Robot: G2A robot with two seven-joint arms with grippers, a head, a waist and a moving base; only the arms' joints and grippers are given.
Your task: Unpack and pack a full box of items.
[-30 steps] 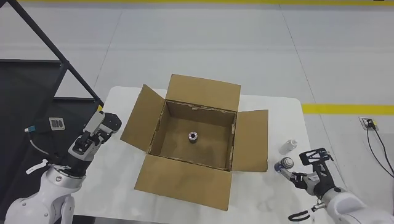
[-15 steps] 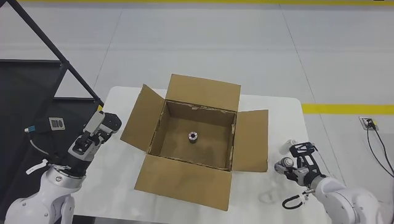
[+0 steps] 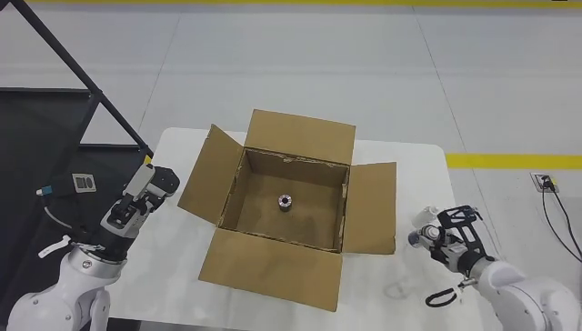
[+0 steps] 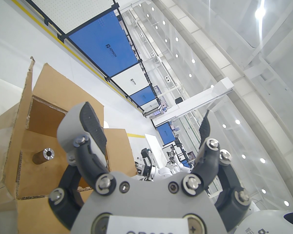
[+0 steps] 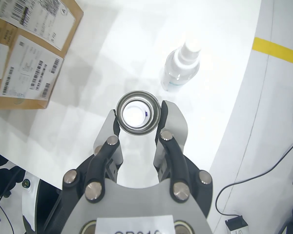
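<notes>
Right of box, on table: right gripper clamped on upright metal can, fingers against both sides of rim. Spray bottle stands just beside. Left gripper spread wide, holding nothing, by box's left flap. Small cylinder alone on box floor. Unpack or pack phase: can't tell. If packing: lift can straight, clear bottle, carry over flap, lower beside cylinder.
</notes>
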